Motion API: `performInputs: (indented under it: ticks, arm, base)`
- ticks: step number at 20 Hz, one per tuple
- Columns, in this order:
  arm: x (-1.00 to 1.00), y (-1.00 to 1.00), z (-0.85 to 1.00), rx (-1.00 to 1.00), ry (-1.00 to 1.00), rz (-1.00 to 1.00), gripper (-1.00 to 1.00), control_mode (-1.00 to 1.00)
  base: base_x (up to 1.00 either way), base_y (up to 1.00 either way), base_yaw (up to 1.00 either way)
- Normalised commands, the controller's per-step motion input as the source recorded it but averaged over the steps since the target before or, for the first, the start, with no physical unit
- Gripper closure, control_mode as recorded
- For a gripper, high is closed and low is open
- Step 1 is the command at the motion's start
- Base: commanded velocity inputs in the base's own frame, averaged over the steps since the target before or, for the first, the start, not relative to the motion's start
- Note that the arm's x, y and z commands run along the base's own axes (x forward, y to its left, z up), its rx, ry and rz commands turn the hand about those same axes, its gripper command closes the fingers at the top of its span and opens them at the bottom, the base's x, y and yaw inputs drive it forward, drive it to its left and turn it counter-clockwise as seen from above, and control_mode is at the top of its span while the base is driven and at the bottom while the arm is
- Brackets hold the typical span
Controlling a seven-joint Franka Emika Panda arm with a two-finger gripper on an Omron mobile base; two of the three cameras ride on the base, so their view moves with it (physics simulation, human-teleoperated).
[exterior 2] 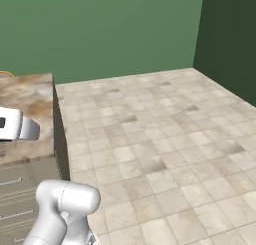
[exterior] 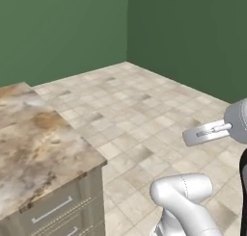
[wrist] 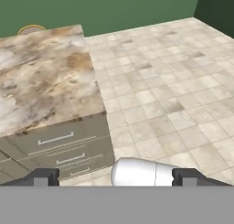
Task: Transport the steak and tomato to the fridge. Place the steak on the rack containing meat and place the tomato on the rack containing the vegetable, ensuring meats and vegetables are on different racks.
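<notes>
Robot gripper [wrist: 115,176] with fingertips spread wide apart, holding nothing, at the bottom of the hand view.
A marble-topped counter [wrist: 43,88] with grey drawers [wrist: 59,147] fills the left; tiled floor [wrist: 169,81] spreads right toward green walls [exterior: 62,28]. I cannot tell where steak or tomato are.

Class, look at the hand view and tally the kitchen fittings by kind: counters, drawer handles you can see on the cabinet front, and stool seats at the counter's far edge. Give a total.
Counter: 1
Drawer handles: 3
Yellow-rimmed stool seat, partly seen at the far edge: 1
Total: 5
</notes>
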Motion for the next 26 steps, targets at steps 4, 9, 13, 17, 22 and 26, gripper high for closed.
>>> performInputs:
  ticks: [4, 9, 13, 17, 22, 26]
  arm:
    - [0.00, 0.00, 0.00, 0.00, 0.00, 0.00, -1.00, 1.00]
    - [0.00, 0.00, 0.00, 0.00, 0.00, 0.00, -1.00, 1.00]
    - [0.00, 0.00, 0.00, 0.00, 0.00, 0.00, -1.00, 1.00]
    - [0.00, 0.00, 0.00, 0.00, 0.00, 0.00, -1.00, 1.00]
    - [0.00, 0.00, 0.00, 0.00, 0.00, 0.00, -1.00, 1.00]
    - [0.00, 0.00, 0.00, 0.00, 0.00, 0.00, -1.00, 1.00]
  base:
    - [0.95, -1.00, -0.02]
    - [1.00, -1.00, 0.16]
    - [1.00, -0.98, 0.22]
    - [1.00, -0.90, 0.27]
    - [1.00, -0.38, 0.36]
    - [1.00, -0.15, 0.45]
